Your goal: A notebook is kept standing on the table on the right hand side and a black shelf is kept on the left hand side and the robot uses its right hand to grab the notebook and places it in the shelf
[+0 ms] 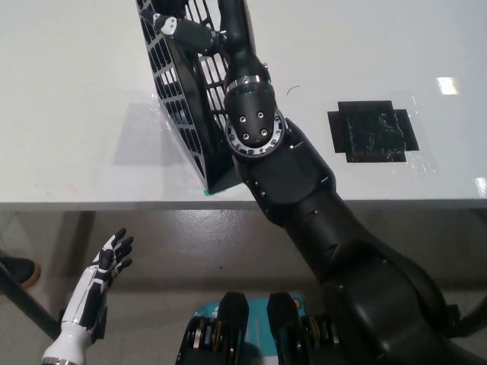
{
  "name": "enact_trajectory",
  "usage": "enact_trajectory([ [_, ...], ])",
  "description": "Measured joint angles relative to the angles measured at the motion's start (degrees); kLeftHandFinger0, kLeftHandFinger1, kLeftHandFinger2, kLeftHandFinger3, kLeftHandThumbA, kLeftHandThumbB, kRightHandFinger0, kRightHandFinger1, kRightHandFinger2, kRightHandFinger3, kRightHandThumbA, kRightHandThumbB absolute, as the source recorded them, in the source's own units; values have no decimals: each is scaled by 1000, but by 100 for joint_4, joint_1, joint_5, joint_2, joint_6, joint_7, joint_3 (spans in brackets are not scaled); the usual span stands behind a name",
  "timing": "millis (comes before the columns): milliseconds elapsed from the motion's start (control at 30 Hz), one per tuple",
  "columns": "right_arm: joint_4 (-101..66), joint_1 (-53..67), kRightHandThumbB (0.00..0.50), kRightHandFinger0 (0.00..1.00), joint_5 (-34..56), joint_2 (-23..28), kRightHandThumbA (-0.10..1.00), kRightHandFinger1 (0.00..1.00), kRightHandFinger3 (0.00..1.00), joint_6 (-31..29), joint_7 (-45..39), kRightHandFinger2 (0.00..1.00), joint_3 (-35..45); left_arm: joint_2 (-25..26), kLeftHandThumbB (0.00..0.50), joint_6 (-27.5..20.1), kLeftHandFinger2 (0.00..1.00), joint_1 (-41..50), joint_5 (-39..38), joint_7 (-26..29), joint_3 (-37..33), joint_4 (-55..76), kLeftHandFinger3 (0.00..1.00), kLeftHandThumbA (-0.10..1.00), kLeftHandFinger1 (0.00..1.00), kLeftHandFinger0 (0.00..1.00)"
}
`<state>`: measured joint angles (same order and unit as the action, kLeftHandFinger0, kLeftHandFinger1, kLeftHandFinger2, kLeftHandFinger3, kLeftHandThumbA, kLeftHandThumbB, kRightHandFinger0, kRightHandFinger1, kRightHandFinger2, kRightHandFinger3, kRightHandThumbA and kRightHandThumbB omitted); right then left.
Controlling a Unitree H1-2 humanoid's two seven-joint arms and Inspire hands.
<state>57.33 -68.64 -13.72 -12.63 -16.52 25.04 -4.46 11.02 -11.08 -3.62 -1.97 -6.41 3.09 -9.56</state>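
Reaching from the bottom right, the black right arm (304, 198) stretches across the white worktop (76, 91) into the black shelf (183, 106) at upper left. Its right hand (179, 26) sits over the shelf's mesh; whether the fingers are clamped or apart, I can't tell, and the notebook isn't discernible. Below the worktop edge, the white left hand (103, 277) hangs with fingers apart, empty. Black tape patch (371, 131) lies to the right.

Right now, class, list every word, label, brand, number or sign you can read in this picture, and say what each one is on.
None can be read.
The black shelf, the white table and the black taped patch carry no visible lettering.
The right hand, reaching into the shelf, and the left hand, resting below the table edge, show no markings either.
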Motion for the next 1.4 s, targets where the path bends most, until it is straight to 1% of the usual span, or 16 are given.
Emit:
enact_trajectory([
  [33,-115,31,425,1000,-3,15,1000,1000,1000,0,-1,1000,-3,0,149,2,1000,0,0,0,-1,1,1000,1000,1000,1000],
  [67,-304,57,444,1000,-13,33,1000,1000,1000,0,0,1000,-9,0,148,5,1000,1,-1,-1,-1,1,1000,1000,1000,1000],
  [233,-1395,186,412,1000,-92,195,1000,1000,1000,111,-43,1000,-30,0,146,16,1000,3,-8,-2,1,-2,1000,1000,1000,1000],
  [333,-2041,305,430,1000,-116,314,1000,1000,1000,246,-111,1000,-26,-2,122,21,1000,4,-8,0,3,-14,1000,1000,1000,1000],
  [433,-2701,473,447,1000,-117,462,1000,1000,1000,400,-182,1000,-15,-3,127,25,1000,3,-6,1,4,-26,1000,1000,1000,1000],
  [500,-3069,606,483,1000,-117,558,1000,1000,1000,483,-224,1000,-6,-3,122,27,1000,4,-6,1,5,-38,1000,1000,1000,1000],
  [667,-4108,1114,485,1000,-109,834,1000,1000,1000,722,-338,1000,15,-3,109,31,1000,6,-4,1,5,-63,1000,1000,1000,1000],
  [767,-4752,1583,496,1000,-100,1018,1000,1000,1000,846,-411,1000,21,-4,138,33,1000,7,-3,2,5,-70,1000,1000,1000,1000],
  [833,-5162,1923,480,1000,-101,1110,1000,1000,1000,897,-465,1000,20,-4,117,35,1000,11,-3,2,6,-72,1000,1000,1000,1000],
  [900,-5593,2346,488,1000,-101,1203,1000,1000,1000,946,-509,1000,12,-4,124,36,1000,11,-3,1,6,-73,1000,1000,1000,1000],
  [1000,-6225,3027,468,1000,-101,1303,1000,1000,1000,981,-588,1000,-18,-4,129,37,1000,11,-2,1,6,-77,1000,1000,1000,1000],
  [1067,-6676,3568,443,1000,-102,1357,1000,1000,1000,984,-632,1000,-72,-5,111,37,1000,11,-2,2,5,-78,1000,1000,1000,1000],
  [1133,-7091,4098,425,1000,-101,1422,1000,1000,1000,983,-693,1000,-159,-5,121,36,1000,12,-1,2,4,-78,1000,1000,1000,1000],
  [1167,-7354,4502,391,1000,-100,1479,1000,1000,1000,975,-745,1000,-240,-4,120,36,1000,14,0,2,5,-78,1000,1000,1000,1000],
  [1300,-8022,5715,396,1000,-58,1758,1000,1000,1000,699,-1007,1000,-629,-3,119,27,1000,22,2,2,5,-66,1000,1000,1000,1000],
  [1400,-7886,6338,404,1000,27,1938,1000,1000,1000,479,-1196,1000,-760,-4,103,27,1000,25,2,2,5,-58,1000,1000,1000,1000],
])
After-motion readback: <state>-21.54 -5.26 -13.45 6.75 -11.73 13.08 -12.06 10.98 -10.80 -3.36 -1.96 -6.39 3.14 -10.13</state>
